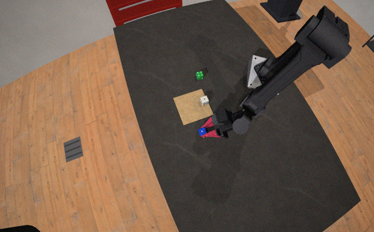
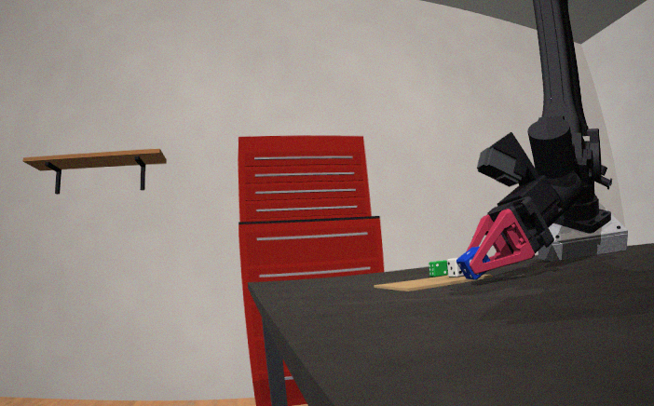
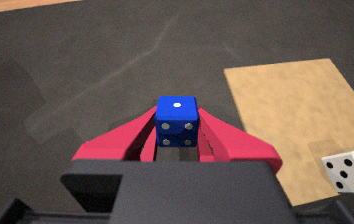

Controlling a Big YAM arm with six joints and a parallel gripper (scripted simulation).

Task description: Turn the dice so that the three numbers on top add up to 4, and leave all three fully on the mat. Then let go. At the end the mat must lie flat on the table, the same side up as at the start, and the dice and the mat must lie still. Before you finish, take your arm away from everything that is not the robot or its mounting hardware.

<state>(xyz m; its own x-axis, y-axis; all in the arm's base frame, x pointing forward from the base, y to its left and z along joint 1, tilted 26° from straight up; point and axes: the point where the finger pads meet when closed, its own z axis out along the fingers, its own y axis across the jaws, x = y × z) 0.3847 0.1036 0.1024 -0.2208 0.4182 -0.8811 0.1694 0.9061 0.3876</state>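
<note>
Three dice, one mat, one arm. The blue die (image 1: 202,131) is clamped between the red fingers of the gripper (image 1: 205,131), which close on its two opposite sides; its upper face shows one pip and the face toward the wrist camera shows four. In the top view it sits just off the lower edge of the tan mat (image 1: 189,108), over the dark table (image 1: 269,172); the exterior view places it low, close to the surface, though contact cannot be confirmed. The white die (image 1: 204,100) rests on the mat near its edge closest to the arm. The green die (image 1: 199,75) lies on the table beyond the mat, well apart from the gripper, four pips up. A red drawer cabinet (image 2: 309,201) stands behind the table.
</note>
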